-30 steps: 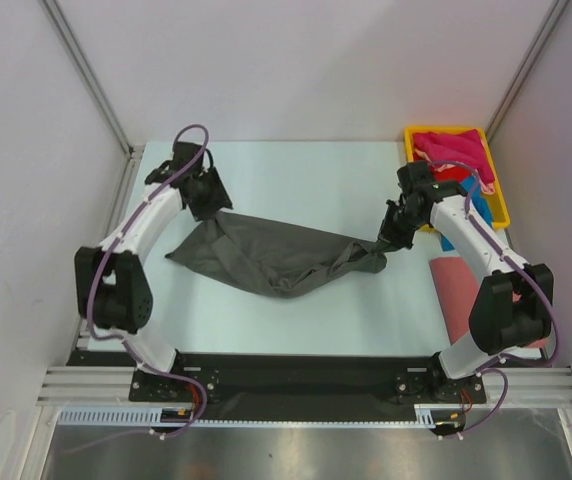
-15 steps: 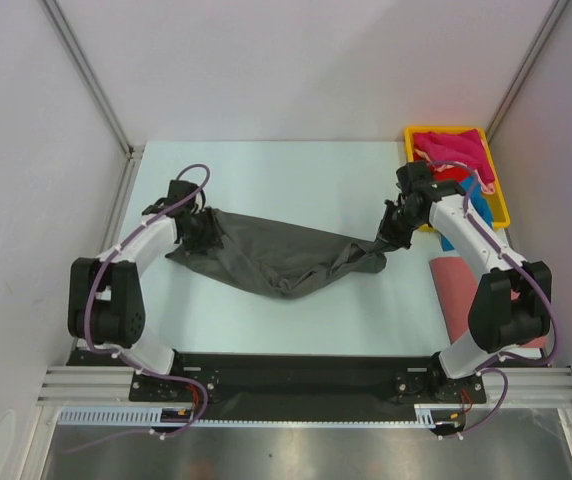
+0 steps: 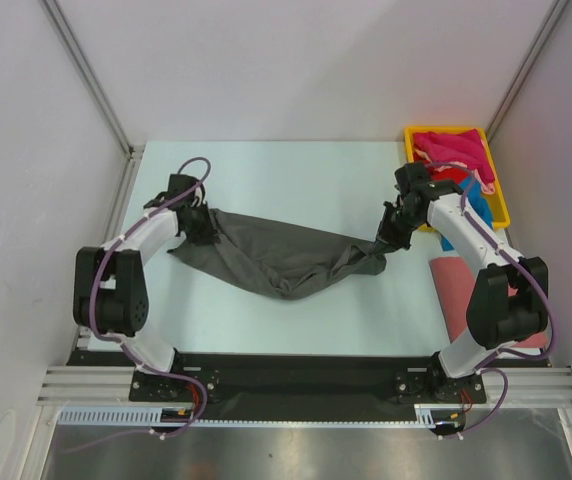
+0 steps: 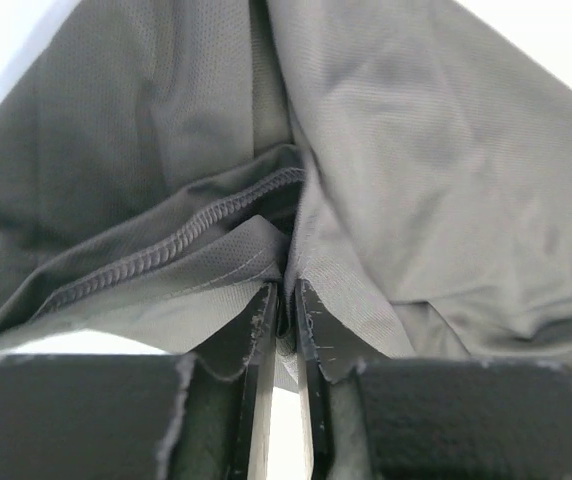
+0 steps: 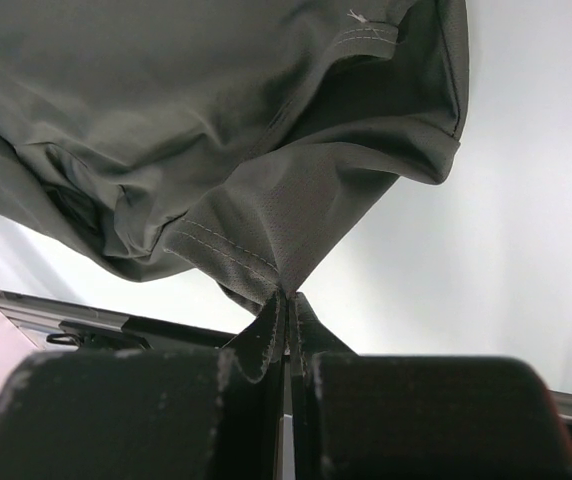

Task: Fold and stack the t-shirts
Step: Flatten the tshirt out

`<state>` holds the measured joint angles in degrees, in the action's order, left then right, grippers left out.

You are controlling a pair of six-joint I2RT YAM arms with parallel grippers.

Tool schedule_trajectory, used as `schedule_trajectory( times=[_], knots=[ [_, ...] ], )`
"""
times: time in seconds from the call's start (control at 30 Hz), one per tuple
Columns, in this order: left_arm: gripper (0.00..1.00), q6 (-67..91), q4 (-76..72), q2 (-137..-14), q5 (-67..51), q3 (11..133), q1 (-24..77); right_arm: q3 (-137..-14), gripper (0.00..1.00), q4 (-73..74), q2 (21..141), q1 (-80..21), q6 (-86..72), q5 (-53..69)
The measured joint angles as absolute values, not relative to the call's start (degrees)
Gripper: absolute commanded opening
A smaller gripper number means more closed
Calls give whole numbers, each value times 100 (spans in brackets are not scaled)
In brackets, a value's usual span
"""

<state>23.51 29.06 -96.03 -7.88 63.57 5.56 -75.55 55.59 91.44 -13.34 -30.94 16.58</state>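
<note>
**Folding barely begun**

The grey shirt (image 3: 281, 255) lies bunched and unfolded mid-table. A salmon shirt (image 3: 456, 290) lies flat at the right, and other shirts (image 3: 451, 150) fill the tray (image 3: 446, 128). The left gripper (image 3: 198, 222) and right gripper (image 3: 386, 240) each pinch one end of the grey shirt.

Pale table (image 3: 296, 170) between white walls (image 3: 296, 60)

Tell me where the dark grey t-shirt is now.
Top view: the dark grey t-shirt lies across the middle of the table, strung between the left jaws and the right jaws, both pinching its ends.
</note>
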Motion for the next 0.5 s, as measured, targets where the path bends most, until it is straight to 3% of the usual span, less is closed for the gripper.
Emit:
schedule_trajectory(
  times=[0.03, 0.07, 0.17, 0.23, 0.27, 0.33, 0.43, 0.5],
  knots=[
    [22, 2357, 2932, -9520, -788, 6357, 556, -7555, 0, 5564, 9144, -1332, -3081, 1658],
    [35, 2386, 2954, -9402, -788, 6357, 556, -7555, 0, 5570, 9144, -1328, -3072, 1658],
    [39, 2473, 2947, -9028, -812, 6357, 556, -7557, 0, 5583, 9144, -1313, -3026, 1658],
    [36, 2517, 2877, -8917, -882, 6357, 556, -7557, 0, 5583, 9142, -1291, -2993, 1660],
    [24, 2541, 2840, -8914, -917, 6355, 556, -7557, 0, 5586, 9139, -1282, -2985, 1660],
    [23, 2576, 2790, -8984, -976, 6340, 558, -7557, 0, 5592, 9137, -1260, -2971, 1660],
    [48, 2552, 2821, -9142, -934, 6333, 563, -7557, 0, 5621, 9111, -1234, -2967, 1660],
    [52, 2541, 2936, -9161, -775, 6333, 582, -7557, 0, 5636, 9078, -1214, -2967, 1658]
  ],
)
